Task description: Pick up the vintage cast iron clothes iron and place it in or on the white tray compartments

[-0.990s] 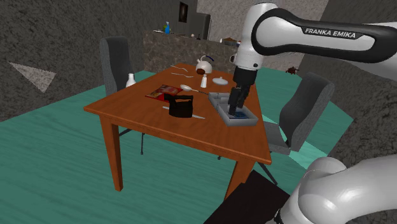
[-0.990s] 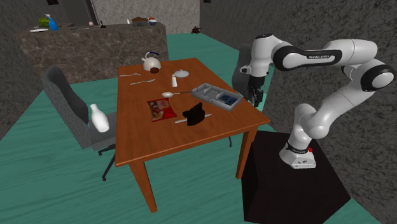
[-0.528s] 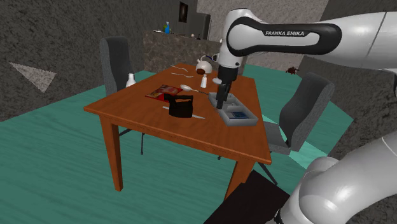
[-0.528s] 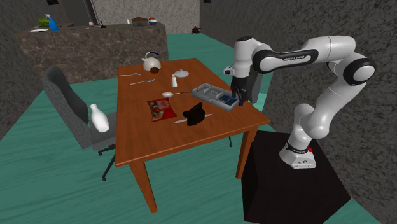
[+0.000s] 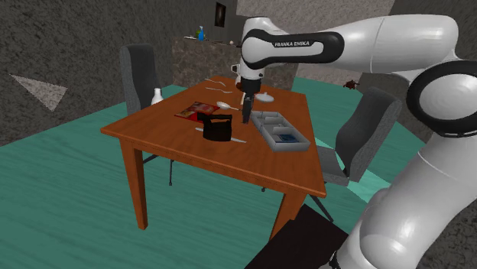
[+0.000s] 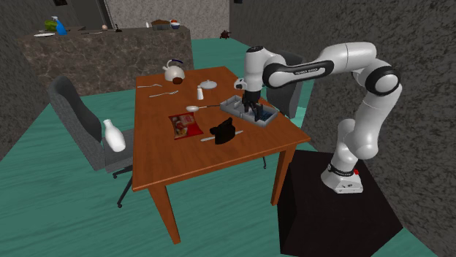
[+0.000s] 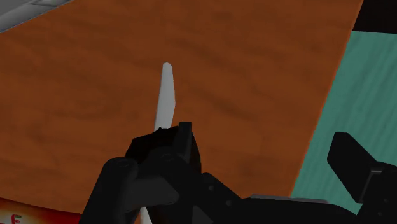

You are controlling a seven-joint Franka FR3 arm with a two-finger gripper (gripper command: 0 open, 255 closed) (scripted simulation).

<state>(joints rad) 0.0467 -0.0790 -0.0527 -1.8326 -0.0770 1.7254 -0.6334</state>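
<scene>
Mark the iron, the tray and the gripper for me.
iron (image 5: 217, 129): shoulder view, side of its black body.
tray (image 5: 294, 147): shoulder view, its end wall nearest the camera.
gripper (image 5: 246, 120): shoulder view, midway between its fingertips.

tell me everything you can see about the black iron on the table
The iron is all black, a blocky body with a handle over its top. It stands upright on the brown table, beside a red packet. A slim white utensil pokes out from under its base. The open gripper hovers close by, not touching it.
</scene>
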